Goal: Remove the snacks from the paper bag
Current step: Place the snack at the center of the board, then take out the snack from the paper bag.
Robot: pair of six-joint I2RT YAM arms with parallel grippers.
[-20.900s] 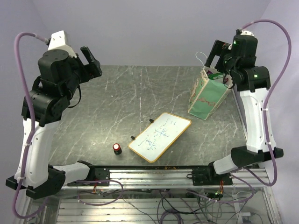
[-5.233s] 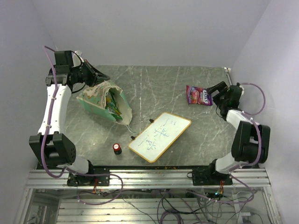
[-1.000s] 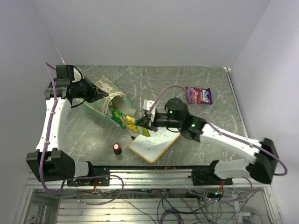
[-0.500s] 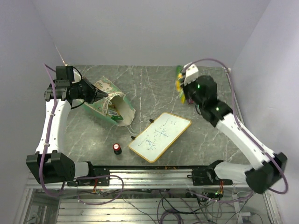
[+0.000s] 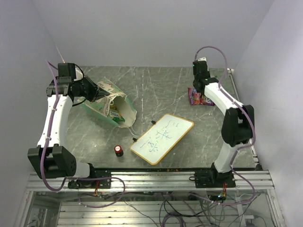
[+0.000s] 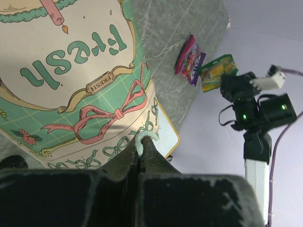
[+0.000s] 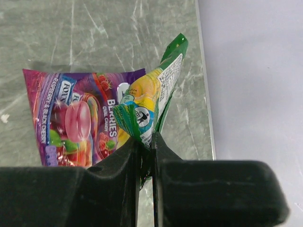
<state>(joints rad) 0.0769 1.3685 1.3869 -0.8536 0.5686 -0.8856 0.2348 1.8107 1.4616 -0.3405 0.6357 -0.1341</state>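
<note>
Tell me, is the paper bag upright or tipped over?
Tipped on its side: the paper bag lies with its open mouth facing the whiteboard, packets visible inside.

two packets outside one paper bag, one whiteboard, one red-capped cylinder.

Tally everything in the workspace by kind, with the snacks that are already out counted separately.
Snack packets, out: 2 (purple packet on the table, green packet in the right gripper)
Paper bag: 1
Whiteboard: 1
Red-capped cylinder: 1
Total: 5, plus packets inside the paper bag, too hidden to count.
</note>
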